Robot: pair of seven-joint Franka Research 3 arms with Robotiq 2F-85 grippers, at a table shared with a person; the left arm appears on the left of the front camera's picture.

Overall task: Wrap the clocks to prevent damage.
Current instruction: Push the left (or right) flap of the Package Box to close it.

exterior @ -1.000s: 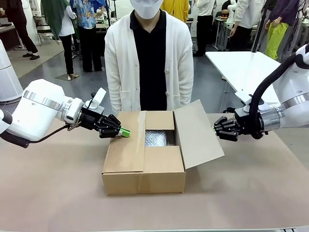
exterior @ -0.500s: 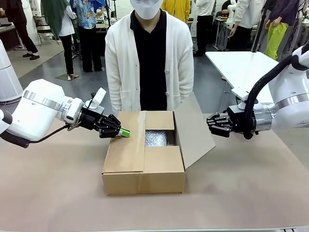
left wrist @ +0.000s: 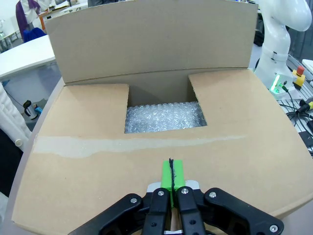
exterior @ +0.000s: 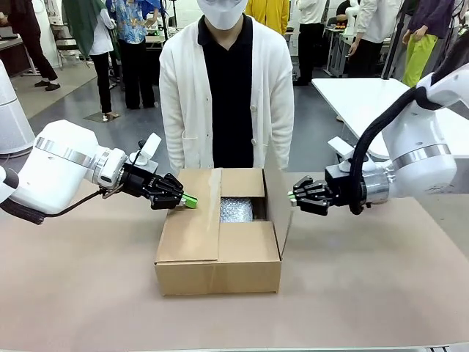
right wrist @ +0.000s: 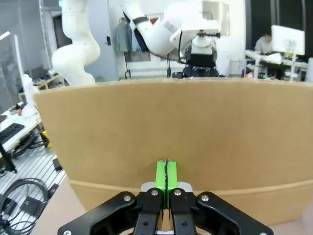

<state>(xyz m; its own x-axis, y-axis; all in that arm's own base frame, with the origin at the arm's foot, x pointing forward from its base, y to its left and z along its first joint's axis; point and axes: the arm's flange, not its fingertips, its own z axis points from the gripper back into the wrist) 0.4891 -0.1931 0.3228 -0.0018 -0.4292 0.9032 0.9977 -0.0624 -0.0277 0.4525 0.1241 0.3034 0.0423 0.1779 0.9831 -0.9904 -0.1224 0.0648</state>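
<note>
Left arm reaches in level from the left; left gripper (exterior: 189, 200) is clenched on nothing, pad tips low over the flat left flap (exterior: 192, 227) of the box (exterior: 220, 265). Right arm comes in level from the right, right gripper (exterior: 292, 198) also clenched empty, tips against the outer face of the upright right flap (right wrist: 171, 127). Bubble wrap (exterior: 236, 210) lies inside the box, in the gap between the flaps.
</note>
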